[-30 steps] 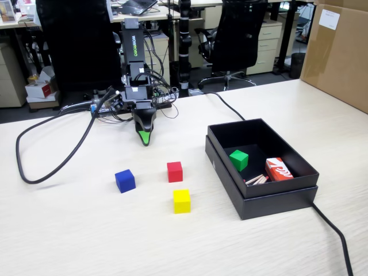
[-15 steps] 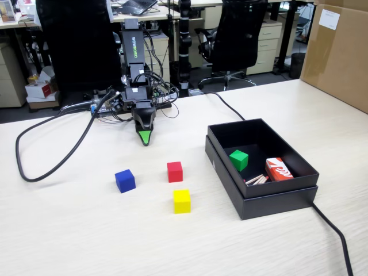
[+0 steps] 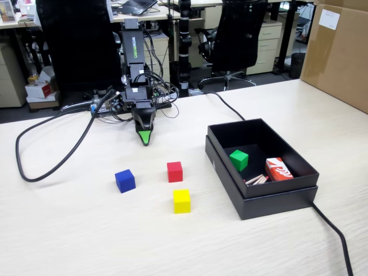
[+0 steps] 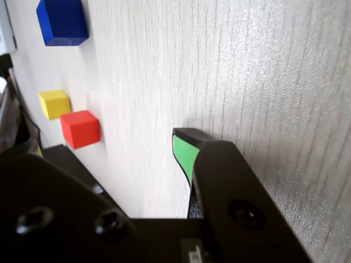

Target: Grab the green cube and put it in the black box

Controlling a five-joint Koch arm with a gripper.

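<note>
While the arm sits folded at the worktop's far edge:
Gripper [image 3: 146, 140]: green tip pointing down at the worktop [image 3: 86, 230], holding nothing; only one tip shows, so its opening cannot be told.
Green cube [image 3: 238, 160]: inside the black box [image 3: 270, 201], beside a red-and-white packet [image 3: 279, 169].
Blue cube [image 3: 125, 180], red cube [image 3: 175, 171], yellow cube [image 3: 181, 200]: mid-worktop, apart.

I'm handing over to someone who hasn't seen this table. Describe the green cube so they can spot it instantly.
Find the black box on the right side of the table in the fixed view. The green cube sits inside it, on the floor near the left wall, beside a red-and-white carton. It is the only cube in the box; the blue, red and yellow ones lie outside on the tabletop.
</note>
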